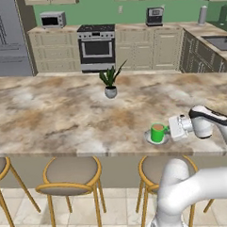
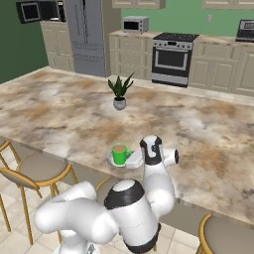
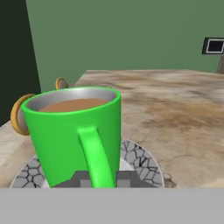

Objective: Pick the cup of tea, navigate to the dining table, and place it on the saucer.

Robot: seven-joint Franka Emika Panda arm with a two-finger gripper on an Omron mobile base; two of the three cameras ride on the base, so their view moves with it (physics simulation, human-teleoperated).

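Observation:
The bright green cup of tea (image 1: pixel 157 132) (image 2: pixel 119 154) stands upright on the small grey-white saucer (image 1: pixel 148 138) (image 2: pixel 111 161), near the front edge of the marbled dining table (image 1: pixel 63 113) (image 2: pixel 208 134). In the hand view the cup of tea (image 3: pixel 72 131) is close up, brown liquid inside, its handle facing me, and the saucer (image 3: pixel 140 159) shows beneath it. My gripper (image 1: pixel 169 130) (image 2: pixel 131 159) (image 3: pixel 103 180) reaches in level from the cup's right and is shut on the handle, a dark fingertip (image 3: pixel 78 178) tight on each side.
A small potted plant (image 1: pixel 110 82) (image 2: pixel 119 92) stands farther back on the table. Round stools (image 1: pixel 71 174) (image 2: pixel 34 168) line the table's front edge beside my base. Cabinets, a stove (image 1: pixel 97 46) and a fridge stand along the far green wall.

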